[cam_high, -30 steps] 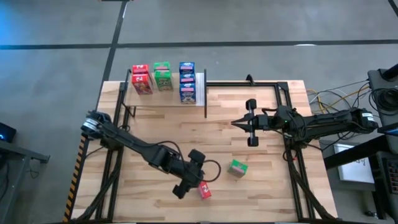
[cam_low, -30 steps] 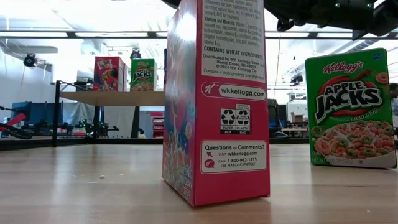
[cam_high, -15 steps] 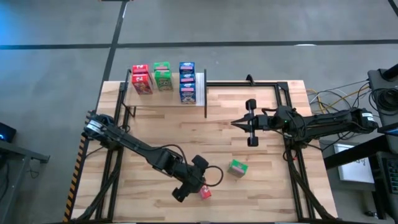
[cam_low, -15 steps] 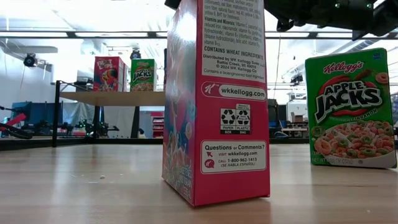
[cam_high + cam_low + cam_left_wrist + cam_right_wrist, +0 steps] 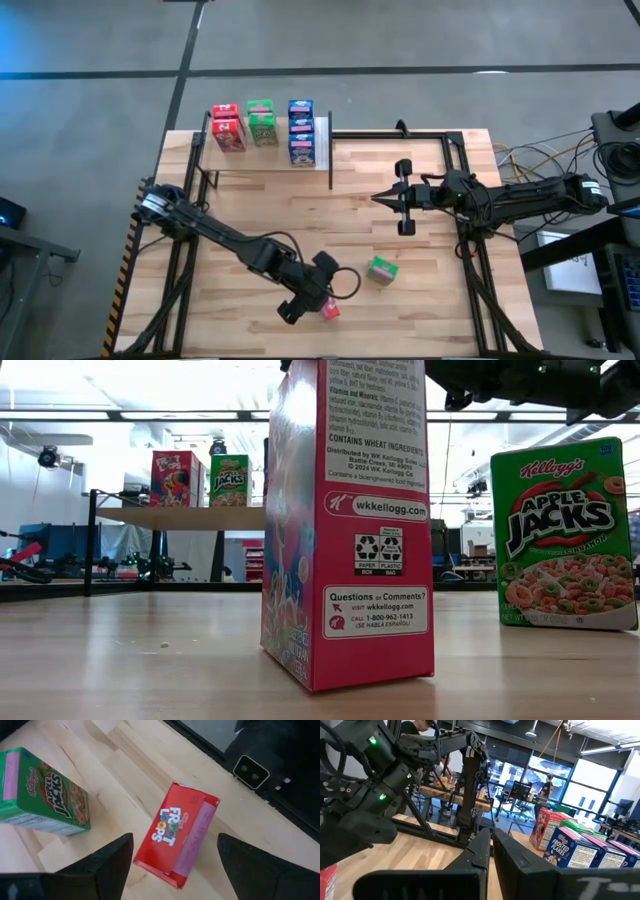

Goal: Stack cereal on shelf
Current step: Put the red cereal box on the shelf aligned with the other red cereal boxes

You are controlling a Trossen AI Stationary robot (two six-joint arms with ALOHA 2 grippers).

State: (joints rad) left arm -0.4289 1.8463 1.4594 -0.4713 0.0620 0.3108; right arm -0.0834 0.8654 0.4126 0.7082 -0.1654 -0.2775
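A red cereal box [image 5: 180, 837] stands upright on the table near its near edge, also seen in the high view [image 5: 330, 311] and the low view [image 5: 350, 530]. My left gripper [image 5: 175, 840] hovers open above it, one finger on either side, touching nothing. A green cereal box [image 5: 382, 270] stands upright to its right [image 5: 565, 535]. The shelf [image 5: 322, 142] at the far left carries red [image 5: 227, 127], green [image 5: 262, 122] and blue boxes [image 5: 301, 130]. My right gripper [image 5: 380, 197] waits shut over the table's right half.
A black metal frame [image 5: 440, 135] runs along the table's far right side. Bare wood lies between the shelf and the two loose boxes. Beyond the table the right wrist view shows a workshop with people [image 5: 548, 782] far off.
My left gripper has moved a little toward the table's near edge, coming over the red box. The boxes have stayed where they were.
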